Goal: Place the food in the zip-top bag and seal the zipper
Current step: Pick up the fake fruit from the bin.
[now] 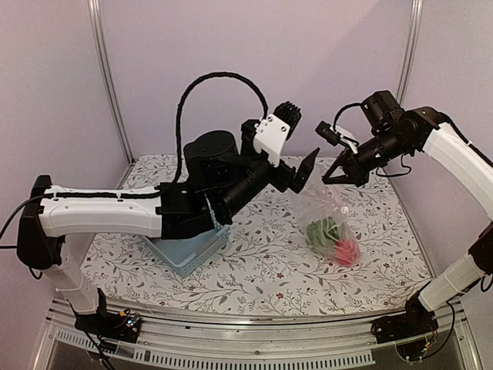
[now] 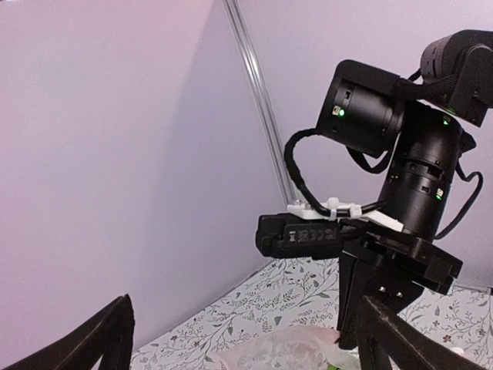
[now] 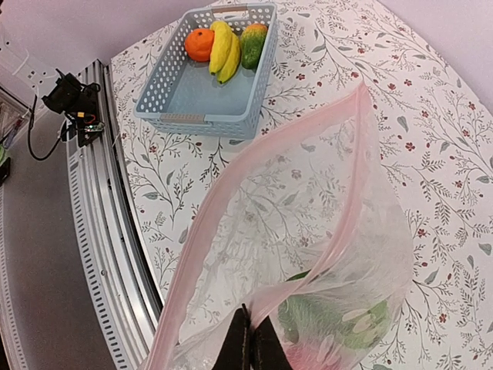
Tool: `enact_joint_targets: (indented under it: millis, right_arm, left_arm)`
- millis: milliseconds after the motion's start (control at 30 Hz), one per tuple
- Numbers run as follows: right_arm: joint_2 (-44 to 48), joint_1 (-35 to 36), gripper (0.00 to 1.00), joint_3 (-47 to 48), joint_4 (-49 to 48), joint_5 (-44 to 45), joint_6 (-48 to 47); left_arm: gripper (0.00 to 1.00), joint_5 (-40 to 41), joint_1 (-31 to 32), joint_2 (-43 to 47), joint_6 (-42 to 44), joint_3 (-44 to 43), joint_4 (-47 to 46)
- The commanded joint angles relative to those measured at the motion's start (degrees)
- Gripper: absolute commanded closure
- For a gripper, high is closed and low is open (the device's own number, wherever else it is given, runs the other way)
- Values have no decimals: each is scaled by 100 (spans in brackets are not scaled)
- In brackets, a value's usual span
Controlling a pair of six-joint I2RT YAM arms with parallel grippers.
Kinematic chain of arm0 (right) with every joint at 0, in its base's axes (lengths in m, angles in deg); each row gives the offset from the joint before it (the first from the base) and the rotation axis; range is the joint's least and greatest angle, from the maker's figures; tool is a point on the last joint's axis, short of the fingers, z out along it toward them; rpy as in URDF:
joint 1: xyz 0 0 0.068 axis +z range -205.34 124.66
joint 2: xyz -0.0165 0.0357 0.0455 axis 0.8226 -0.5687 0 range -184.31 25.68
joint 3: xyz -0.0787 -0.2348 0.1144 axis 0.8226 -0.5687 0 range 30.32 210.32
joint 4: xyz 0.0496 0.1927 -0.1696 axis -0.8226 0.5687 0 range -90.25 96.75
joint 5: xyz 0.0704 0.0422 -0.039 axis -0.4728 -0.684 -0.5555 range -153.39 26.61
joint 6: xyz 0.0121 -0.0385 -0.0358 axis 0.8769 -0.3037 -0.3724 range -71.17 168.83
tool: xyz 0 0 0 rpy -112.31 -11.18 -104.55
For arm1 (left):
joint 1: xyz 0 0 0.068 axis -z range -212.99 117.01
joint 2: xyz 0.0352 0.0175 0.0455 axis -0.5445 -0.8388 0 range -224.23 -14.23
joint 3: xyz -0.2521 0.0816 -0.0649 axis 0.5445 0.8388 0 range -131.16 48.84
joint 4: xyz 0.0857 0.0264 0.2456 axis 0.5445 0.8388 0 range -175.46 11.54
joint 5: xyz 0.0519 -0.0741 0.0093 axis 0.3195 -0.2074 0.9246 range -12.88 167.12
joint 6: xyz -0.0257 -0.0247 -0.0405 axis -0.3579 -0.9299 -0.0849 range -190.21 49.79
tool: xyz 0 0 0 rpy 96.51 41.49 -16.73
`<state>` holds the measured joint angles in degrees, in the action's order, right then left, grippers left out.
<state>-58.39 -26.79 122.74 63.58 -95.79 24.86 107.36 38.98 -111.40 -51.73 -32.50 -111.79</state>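
The clear zip-top bag [image 1: 323, 212] hangs from my right gripper [image 1: 340, 178], its bottom on the table. In the right wrist view the gripper [image 3: 252, 330] is shut on the bag's mouth edge, and the pinkish zipper [image 3: 198, 239] gapes open. Dark green pieces [image 3: 327, 320] and a pinkish-red ball [image 3: 308, 358] lie inside the bag. The orange [image 3: 199, 44], banana [image 3: 223, 48] and mango [image 3: 253, 45] sit in the blue basket [image 3: 192, 119]. My left gripper [image 1: 299, 143] is open and empty, raised just left of the bag's mouth [image 2: 277, 347].
The blue basket [image 1: 192, 256] sits under my left arm at the table's front left. Purple walls close in the back and sides. The metal rail [image 3: 100, 231] runs along the table's near edge.
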Motion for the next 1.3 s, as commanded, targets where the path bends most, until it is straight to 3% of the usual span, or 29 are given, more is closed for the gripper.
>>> enact_joint_targets:
  millis: [0,100,300,433,667,833,1067,1267]
  right_arm:
    - [-57,-124,100,223,-149,347,78]
    - [-72,-369,100,378,-337,862,132]
    - [-148,-1094,100,655,-1157,2195,274]
    - [-156,-875,100,348,-1147,1298,140]
    - [-113,-439,100,-284,-1283,1268,4]
    - [-88,-429,100,-400,-1240,1069,2]
    - [25,-414,100,-596,-1225,904,-19]
    - [174,-412,100,-740,-1246,884,-34]
  left_arm:
    - [0,638,50,440,-320,480,89]
    - [0,1177,-1,790,-824,795,662]
    - [3,1042,-648,1499,-3109,1290,3541]
    - [6,800,-1191,1917,-4290,1727,4970]
    - [9,169,-2320,2458,-5395,2399,6503]
    - [14,-183,-3007,2628,-5624,2889,6546]
    - [19,-528,-3974,2143,-4941,2938,6609]
    - [10,-612,-4524,1568,-4071,2747,6536]
